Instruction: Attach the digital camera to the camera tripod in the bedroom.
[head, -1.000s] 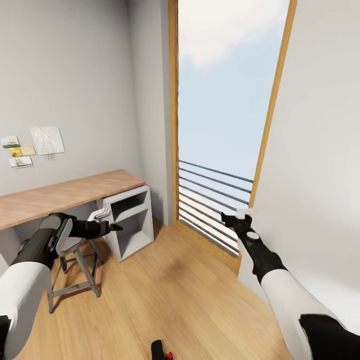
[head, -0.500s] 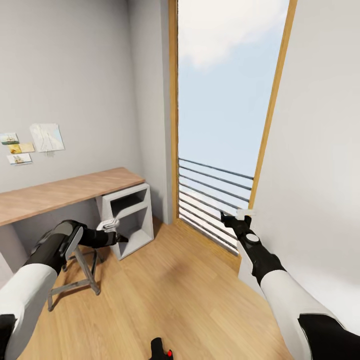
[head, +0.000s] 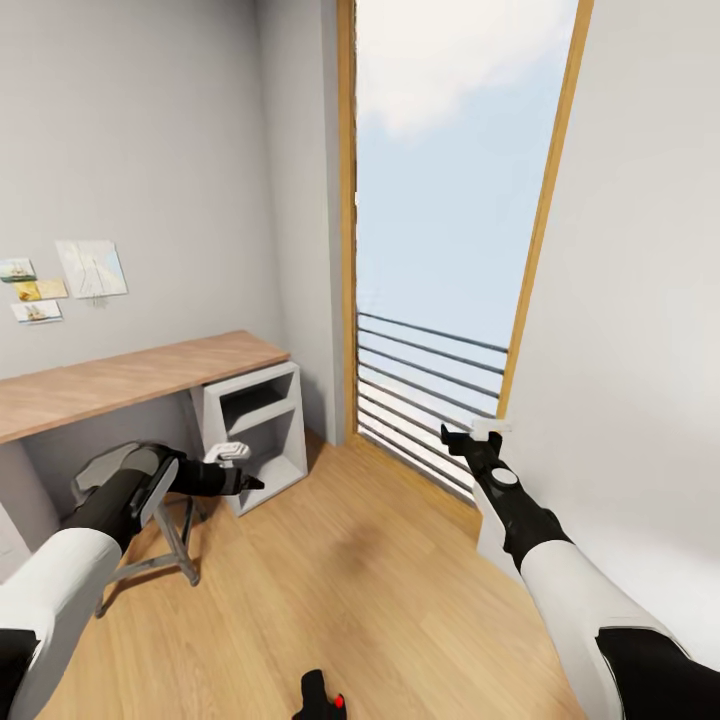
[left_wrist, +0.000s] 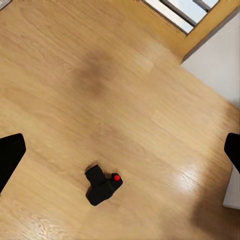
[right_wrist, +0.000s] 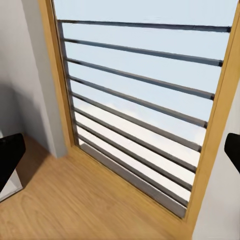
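Observation:
The digital camera (head: 321, 697), small and black with a red button, lies on the light wood floor at the very bottom edge of the head view. In the left wrist view the digital camera (left_wrist: 102, 186) lies on the floor well below my open left gripper (left_wrist: 120, 152), whose dark fingertips (left_wrist: 10, 156) stand far apart. My left gripper (head: 243, 470) hovers beside the stool. My right gripper (head: 474, 431) is held out toward the window, and in the right wrist view the right gripper (right_wrist: 120, 152) is open and empty. The camera tripod is out of view.
A wooden desk (head: 120, 378) runs along the left wall, with a white cube shelf (head: 258, 430) under it and a metal stool (head: 150, 545) in front. A tall window with horizontal rails (head: 430, 390) is ahead. A pale wall (head: 640, 400) stands close on the right.
My left arm has dropped lower and swung a little to the right, toward the floor's middle. The view has tilted slightly. The right arm has hardly moved.

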